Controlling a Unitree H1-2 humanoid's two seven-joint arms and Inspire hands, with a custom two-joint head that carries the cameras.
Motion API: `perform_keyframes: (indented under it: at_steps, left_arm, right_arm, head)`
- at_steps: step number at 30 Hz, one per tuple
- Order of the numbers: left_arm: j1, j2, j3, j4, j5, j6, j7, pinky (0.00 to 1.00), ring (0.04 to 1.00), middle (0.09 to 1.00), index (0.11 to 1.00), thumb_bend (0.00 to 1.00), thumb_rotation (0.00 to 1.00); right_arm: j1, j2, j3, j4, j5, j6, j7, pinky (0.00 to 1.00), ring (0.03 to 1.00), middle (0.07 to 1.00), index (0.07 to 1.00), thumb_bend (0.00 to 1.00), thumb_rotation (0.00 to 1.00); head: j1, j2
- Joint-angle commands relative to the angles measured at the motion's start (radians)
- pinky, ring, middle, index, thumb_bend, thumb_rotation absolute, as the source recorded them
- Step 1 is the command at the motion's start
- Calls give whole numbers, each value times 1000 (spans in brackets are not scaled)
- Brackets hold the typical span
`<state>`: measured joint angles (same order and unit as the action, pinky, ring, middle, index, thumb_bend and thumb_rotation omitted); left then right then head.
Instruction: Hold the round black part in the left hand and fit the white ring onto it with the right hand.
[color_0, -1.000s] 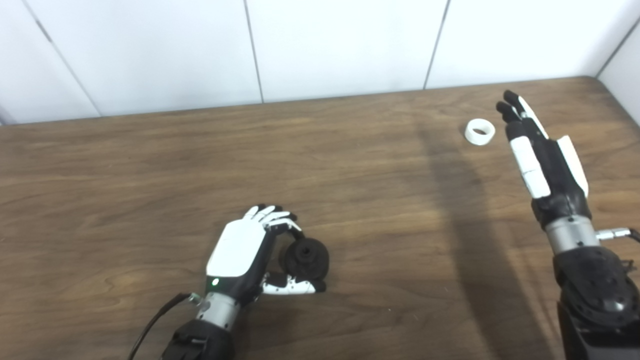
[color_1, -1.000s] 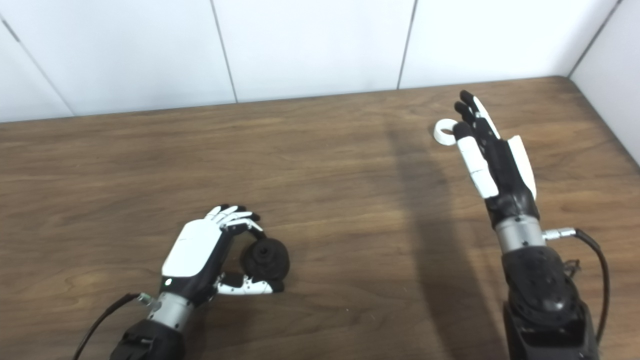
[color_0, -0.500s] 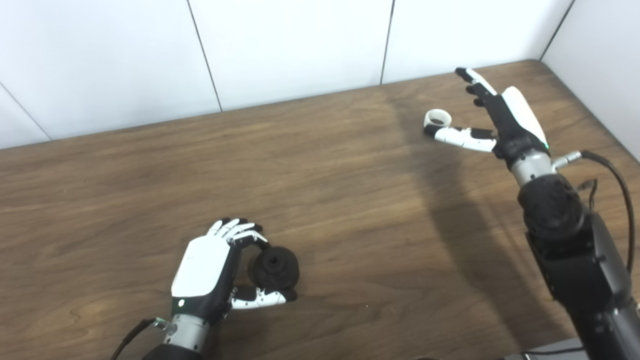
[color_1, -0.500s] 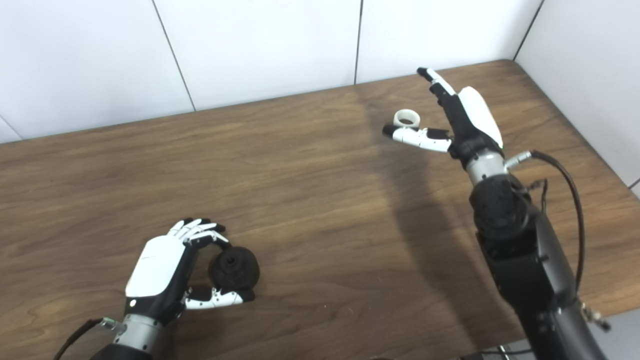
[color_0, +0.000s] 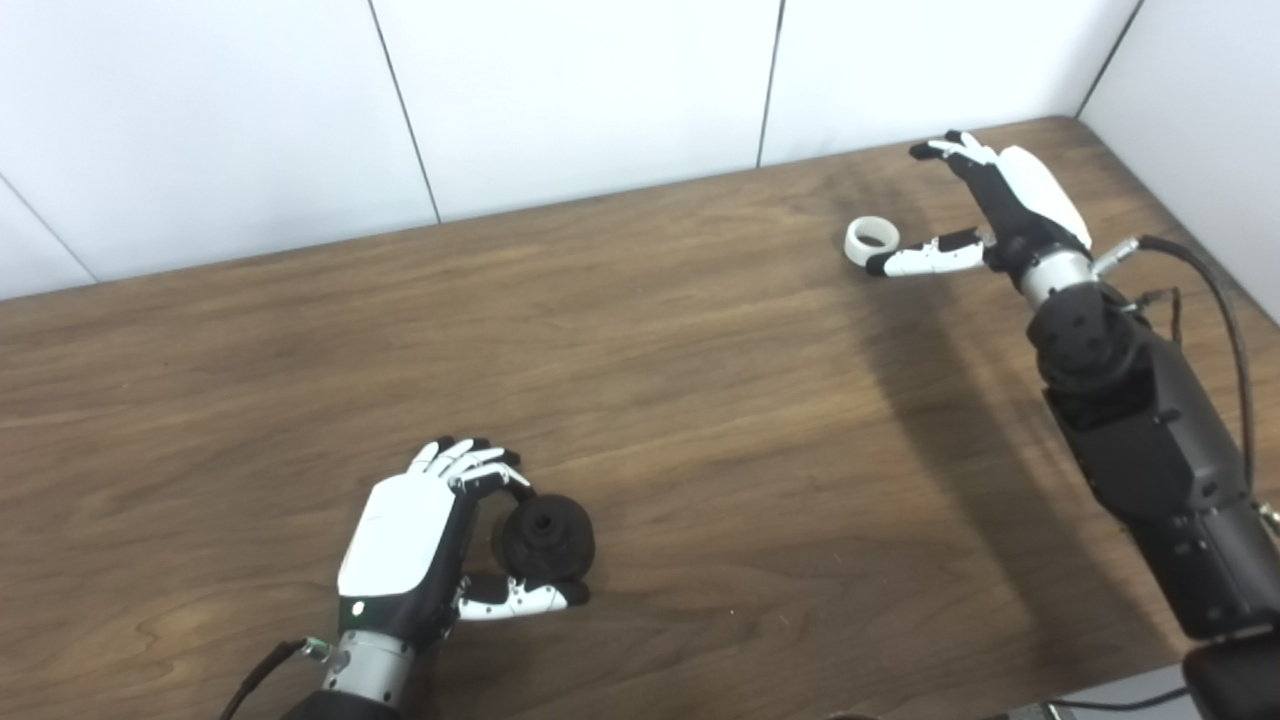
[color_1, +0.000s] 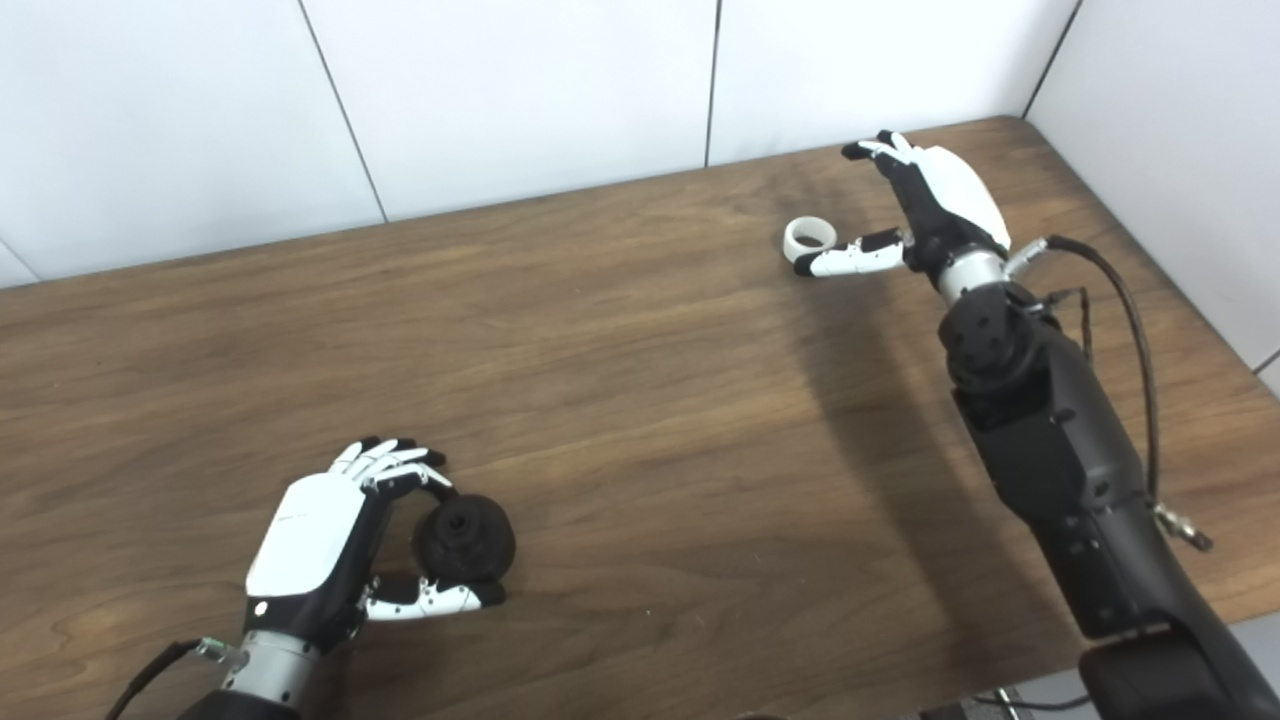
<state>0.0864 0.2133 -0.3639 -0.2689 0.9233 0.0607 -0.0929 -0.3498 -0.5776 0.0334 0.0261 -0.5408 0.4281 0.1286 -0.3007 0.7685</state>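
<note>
Ring (color_0: 871, 240) first: it lies flat on the table (color_0: 700, 400) at about 1 o'clock, far from you, near the back wall (color_0: 580, 90). Your right hand (color_0: 1005, 205) is spread wide and holds nothing. Its thumb tip sits just at the ring's 5 o'clock edge; I cannot tell if it touches. Its fingers (color_0: 950, 152) curl high at the ring's 2 o'clock, well above the wood.

To grab it well, I think you should bring those fingers down on the far side of the ring, keep the thumb on the near side, and pinch gently across the rim. Go slowly, because a push from the thumb alone could slide the small ring away toward 11 o'clock.

Your left hand (color_1: 310, 560) is down at 7 o'clock. Its fingers and thumb wrap around the black part (color_1: 465, 538), which still rests on the table with its hole facing up. I cannot tell how tight that grip is. Lift the part only once it feels snug.

Hard to see: the shape inside the black part is just dark, and the palm of the right hand faces away. The right arm is cut off at the bottom edge.
</note>
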Motion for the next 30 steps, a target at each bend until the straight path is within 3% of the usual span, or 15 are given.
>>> perform_keyframes:
  at_steps: [1, 13, 19, 30]
  left_arm:
    - [16, 21, 0, 38, 23, 16, -20, 939, 874, 785, 485, 525, 56]
    - [22, 22, -3, 36, 19, 8, -13, 933, 869, 786, 484, 525, 54]
    - [27, 22, -2, 30, 16, 8, -15, 933, 867, 785, 484, 525, 54]
    - [35, 13, -12, 9, 29, 24, -32, 931, 870, 787, 484, 525, 56]
  right_arm:
    - [-64, -37, 6, 4, -28, -10, 0, 918, 988, 978, 852, 828, 299]
    - [-149, -39, 75, 130, -56, 30, 46, 973, 1000, 1000, 802, 844, 284]
    - [-181, -38, 117, 169, -85, 37, 66, 935, 1000, 1000, 773, 864, 306]
    - [-216, -30, 119, 222, -92, 39, 78, 957, 1000, 1000, 713, 849, 266]
  head:
    - [-1, 1]
    - [-6, -4]
    - [-2, -1]
    - [4, 5]
